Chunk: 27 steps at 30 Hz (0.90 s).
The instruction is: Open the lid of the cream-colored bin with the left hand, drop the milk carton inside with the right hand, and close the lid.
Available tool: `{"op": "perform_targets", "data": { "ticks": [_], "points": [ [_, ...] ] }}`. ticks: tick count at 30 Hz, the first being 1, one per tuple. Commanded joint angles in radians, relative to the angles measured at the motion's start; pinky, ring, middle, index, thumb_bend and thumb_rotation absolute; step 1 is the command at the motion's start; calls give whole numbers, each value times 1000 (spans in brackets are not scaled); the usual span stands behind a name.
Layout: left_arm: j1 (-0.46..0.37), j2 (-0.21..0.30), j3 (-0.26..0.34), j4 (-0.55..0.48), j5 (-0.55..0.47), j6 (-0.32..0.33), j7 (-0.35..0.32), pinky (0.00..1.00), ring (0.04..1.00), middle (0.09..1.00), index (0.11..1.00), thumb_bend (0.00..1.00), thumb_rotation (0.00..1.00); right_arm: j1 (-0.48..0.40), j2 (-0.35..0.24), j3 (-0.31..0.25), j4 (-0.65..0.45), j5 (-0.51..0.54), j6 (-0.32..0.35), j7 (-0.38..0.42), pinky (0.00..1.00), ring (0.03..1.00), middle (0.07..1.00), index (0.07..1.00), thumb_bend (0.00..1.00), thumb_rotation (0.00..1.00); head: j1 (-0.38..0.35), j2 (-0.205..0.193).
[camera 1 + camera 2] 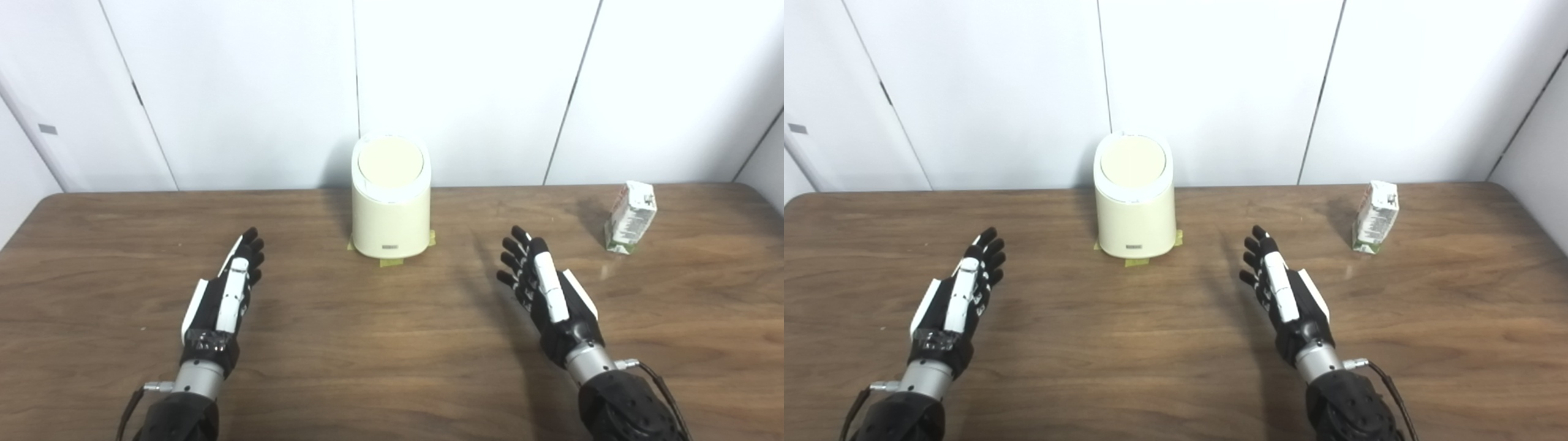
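The cream-colored bin [390,202] stands at the back middle of the brown table [380,343], its round lid [390,162] closed. The white and green milk carton [629,217] stands upright at the back right, well apart from the bin. My left hand [229,288] is open and empty, fingers stretched out, to the front left of the bin. My right hand [545,288] is open and empty, to the front right of the bin and to the left of and nearer than the carton.
Yellow tape pieces [392,261] mark the bin's base on the table. White wall panels [465,86] stand right behind the table's far edge. The table's right corner [759,196] lies just past the carton.
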Motion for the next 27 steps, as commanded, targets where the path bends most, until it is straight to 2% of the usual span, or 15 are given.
{"op": "perform_targets", "data": {
  "ticks": [1,4,7,9,11,13,15,17,22,27],
  "points": [
    [-56,17,-7,-20,15,-3,2,963,967,971,994,509,899,-42,-1,-10,-5,11,-58,3,923,971,975,992,584,1000,-1,-6],
    [-85,24,-10,-27,37,23,14,942,961,973,999,562,751,-43,-5,-14,12,20,-69,11,936,972,972,989,613,1000,-1,-15],
    [-138,51,-32,-50,113,106,26,973,959,957,996,618,641,-44,-8,-18,28,28,-82,17,951,974,969,986,633,1000,-1,-21],
    [-183,62,-32,-53,122,139,21,921,945,947,986,645,559,-44,-10,-18,33,27,-83,17,950,971,967,982,640,1000,2,-23],
    [-232,62,-11,-41,78,159,6,835,926,954,996,676,462,-42,-13,-15,35,23,-83,17,940,968,966,981,650,1000,6,-27],
    [-295,66,7,-14,33,168,-11,839,928,960,999,705,436,-41,-15,-12,37,21,-81,17,935,967,966,980,654,1000,4,-31],
    [-348,74,17,14,-7,169,-26,832,923,968,1000,713,363,-40,-17,-9,37,20,-80,19,935,971,972,986,653,1000,4,-34],
    [-404,91,7,47,-20,169,-30,832,904,959,1000,738,336,-39,-18,-7,37,20,-85,20,936,973,973,989,642,1000,4,-34],
    [-549,166,-76,147,62,169,-92,814,924,953,994,759,310,-42,-19,-10,47,15,-96,18,930,973,970,990,634,1000,7,-36],
    [-682,186,-126,261,186,169,-191,839,924,960,974,740,230,-42,-13,-12,44,20,-87,16,923,969,970,992,634,1000,8,-38]
  ]
}}
